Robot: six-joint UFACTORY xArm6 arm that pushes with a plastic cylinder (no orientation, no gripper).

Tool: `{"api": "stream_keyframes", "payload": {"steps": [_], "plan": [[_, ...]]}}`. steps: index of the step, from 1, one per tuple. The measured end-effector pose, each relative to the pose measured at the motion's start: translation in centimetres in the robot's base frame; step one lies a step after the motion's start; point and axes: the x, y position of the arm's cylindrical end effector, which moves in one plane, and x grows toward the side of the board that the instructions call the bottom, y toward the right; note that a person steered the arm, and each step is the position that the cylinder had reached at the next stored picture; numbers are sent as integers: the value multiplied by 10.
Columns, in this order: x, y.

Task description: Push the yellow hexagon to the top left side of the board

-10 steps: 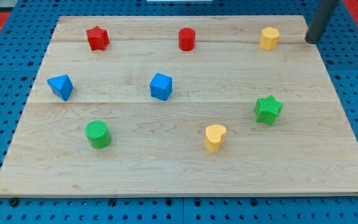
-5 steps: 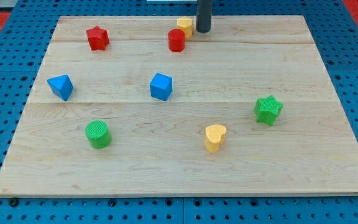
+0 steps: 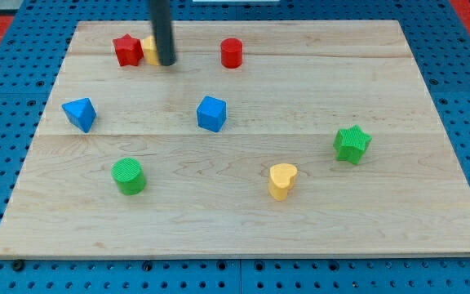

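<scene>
The yellow hexagon [image 3: 149, 50] lies near the board's top left, touching the right side of the red star [image 3: 126, 50]. My rod comes down from the view's top, and my tip [image 3: 166, 62] sits right against the hexagon's right side, partly hiding it. The wooden board [image 3: 243, 237] fills most of the view.
A red cylinder [image 3: 232, 52] stands to the right of my tip. Two blue blocks [image 3: 80, 113] [image 3: 211, 113] lie mid-board. A green cylinder [image 3: 128, 175], a yellow heart [image 3: 282, 180] and a green star [image 3: 352, 143] lie lower down.
My tip swept left along the top of the board, pushing the yellow hexagon from the top right past the red cylinder to the red star. The red cylinder was nudged slightly.
</scene>
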Motion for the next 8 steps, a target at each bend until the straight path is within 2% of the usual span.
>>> {"api": "stream_keyframes", "payload": {"steps": [1, 2, 4, 6, 7, 8], "plan": [[2, -3], [-31, 13], [-66, 28], [-72, -24], [-60, -39], [-10, -32]]}}
